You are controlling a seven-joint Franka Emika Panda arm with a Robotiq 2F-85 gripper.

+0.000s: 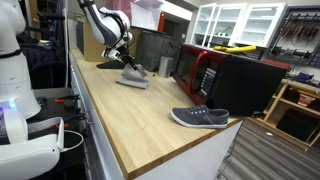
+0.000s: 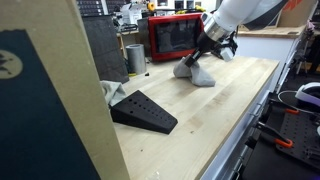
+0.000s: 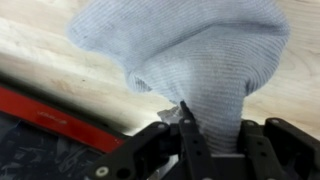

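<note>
A grey knit slip-on shoe (image 1: 133, 79) rests at the far end of the wooden countertop (image 1: 140, 120). My gripper (image 1: 124, 58) comes down on it from above. In the wrist view my gripper (image 3: 220, 138) is shut on the cloth's (image 3: 190, 50) grey fabric, which bunches up between the black fingers (image 3: 193, 138). An exterior view from the opposite end shows my gripper (image 2: 208, 50) over the same cloth (image 2: 197, 73), which touches the wood. A shoe (image 1: 200, 117) lies near the counter's front end, well away from my gripper.
A red microwave (image 1: 200, 70) and a black box (image 1: 245, 85) stand along the counter's back edge. A black wedge (image 2: 145, 110) lies on the wood, with a metal cup (image 2: 135, 57) behind it. The red microwave's edge (image 3: 50, 115) runs just beside the cloth.
</note>
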